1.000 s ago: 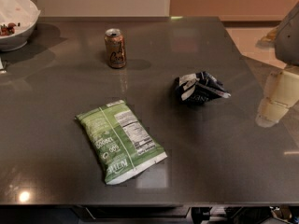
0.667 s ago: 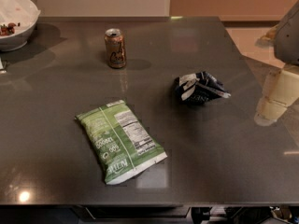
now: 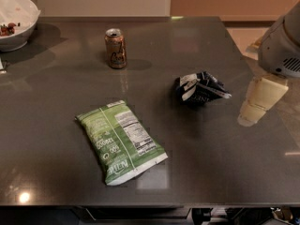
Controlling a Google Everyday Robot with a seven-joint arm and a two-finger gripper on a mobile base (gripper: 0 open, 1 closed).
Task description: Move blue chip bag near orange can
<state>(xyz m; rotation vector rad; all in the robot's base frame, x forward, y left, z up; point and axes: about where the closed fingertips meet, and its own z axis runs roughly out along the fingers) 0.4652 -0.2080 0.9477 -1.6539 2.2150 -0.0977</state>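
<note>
Cream gripper (image 3: 257, 108) still at table (image 3: 51, 144) edge

Hi cam over table (image 3: 56, 93), jaws frame-R

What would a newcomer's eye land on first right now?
The large green bag lying flat, front centre. Next come the crumpled blue chip bag to its right and the upright orange can farther back. The robot's hand hangs at the right edge, beside the blue chip bag, not touching it.
</note>
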